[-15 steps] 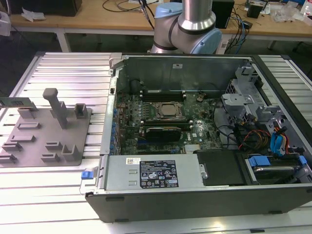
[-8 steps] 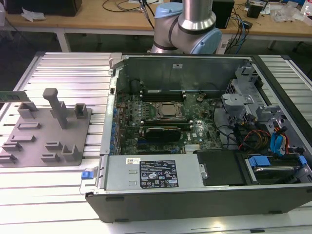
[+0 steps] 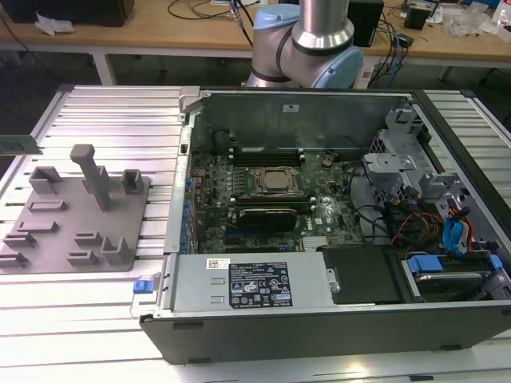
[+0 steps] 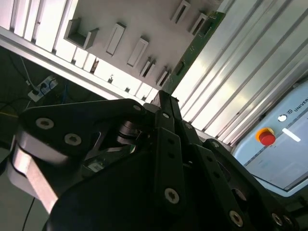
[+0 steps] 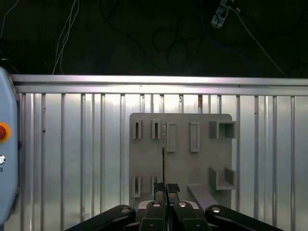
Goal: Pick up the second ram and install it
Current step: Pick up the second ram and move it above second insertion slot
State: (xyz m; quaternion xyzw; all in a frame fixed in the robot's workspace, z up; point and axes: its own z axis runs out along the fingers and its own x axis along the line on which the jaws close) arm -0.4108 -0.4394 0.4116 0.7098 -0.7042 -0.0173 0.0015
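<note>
The second ram is a slim green stick that juts out past my gripper's fingertips in the second wrist view. In the first wrist view it is a thin edge-on line over the grey tray, running out from my gripper, which is shut on it. The exterior view has the same green stick at its far left edge, beyond the grey tray and well apart from the open computer case. The long black slots flank the CPU socket on the motherboard.
The grey tray carries pegs, blocks and narrow slots on a ribbed metal table. The case walls rise around the motherboard, with drive bays and cables at the exterior view's right. A pale box with a red button sits beside the table.
</note>
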